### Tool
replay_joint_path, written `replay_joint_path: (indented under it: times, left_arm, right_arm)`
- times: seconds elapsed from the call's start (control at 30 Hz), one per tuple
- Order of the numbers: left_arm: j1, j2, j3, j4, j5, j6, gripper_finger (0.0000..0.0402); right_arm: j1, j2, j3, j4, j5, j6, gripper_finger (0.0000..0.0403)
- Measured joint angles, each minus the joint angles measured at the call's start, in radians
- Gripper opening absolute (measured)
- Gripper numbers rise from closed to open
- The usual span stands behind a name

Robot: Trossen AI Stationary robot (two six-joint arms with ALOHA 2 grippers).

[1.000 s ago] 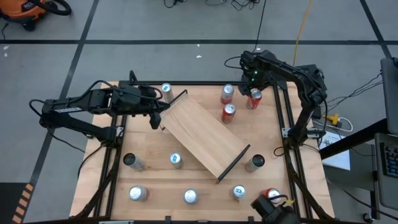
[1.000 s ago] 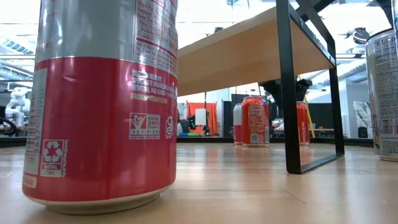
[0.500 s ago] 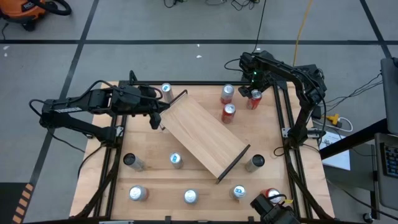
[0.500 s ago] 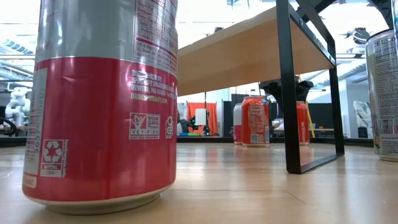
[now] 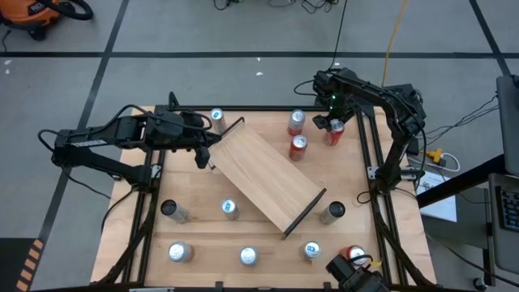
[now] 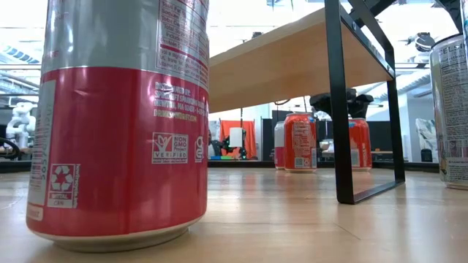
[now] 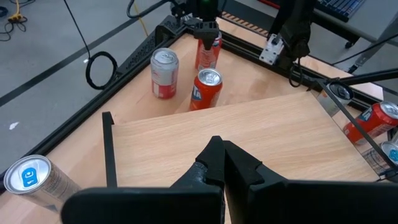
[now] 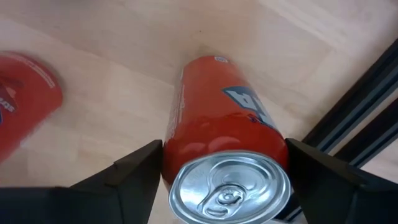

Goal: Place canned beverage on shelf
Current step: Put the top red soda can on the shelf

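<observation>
From above, the right pincer [image 5: 333, 123] sits over a red can [image 5: 332, 133] at the desk's [image 5: 203, 227] far right corner, beside two other red cans, presumably chosen because it stands free at the edge. The shelf [image 5: 266, 178] lies diagonally mid-desk, its long axis running from far left to near right; the left pincer [image 5: 209, 146] hovers shut and empty at its far end, apparently waiting. At desk height, the right pincer [image 6: 341, 101] caps the red can [image 6: 357, 142] behind the shelf's black rail [image 6: 335, 102]. In the left wrist view that can [image 7: 208, 51] stands upright under the right pincer [image 7: 207, 26]. In the right wrist view its fingers [image 8: 134, 174] flank the red can [image 8: 221, 143], closed against it on either side, gripping; the can's axis is vertical, top toward the camera.
</observation>
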Motion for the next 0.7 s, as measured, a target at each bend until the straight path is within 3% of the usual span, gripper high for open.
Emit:
replay_joint_path:
  times: [0.33,0.7]
  left_arm:
    - [0.001,0.0,0.0,-0.006,-0.01,-0.001,0.0]
    - [0.001,0.0,0.0,-0.006,-0.012,-0.006,0.0]
  right_arm:
    - [0.001,-0.014,-0.006,-0.016,0.001,0.005,0.0335]
    - [-0.007,-0.014,-0.005,-0.003,-0.001,-0.017,0.0337]
